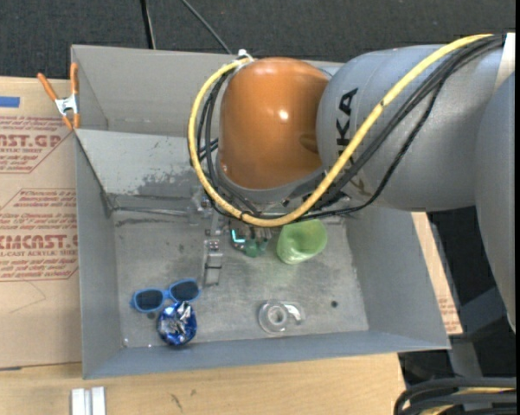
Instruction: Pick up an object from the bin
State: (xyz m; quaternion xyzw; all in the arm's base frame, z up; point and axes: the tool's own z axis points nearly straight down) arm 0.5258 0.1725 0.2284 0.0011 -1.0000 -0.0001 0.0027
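One blue sunglasses (166, 297), long axis left-right

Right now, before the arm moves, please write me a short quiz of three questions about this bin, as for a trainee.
1. True or false: the blue plastic sunglasses lie beside the crumpled blue foil ball, toward the view's lower left of the grey metal bin.
2. Which thing lies closest below the arm's orange domed cover? A) the sunglasses B) the pale green plastic cup C) the clear plastic ring
3. How many loose blue things lie on the bin's floor?
Key: 1 true; 2 B; 3 two.
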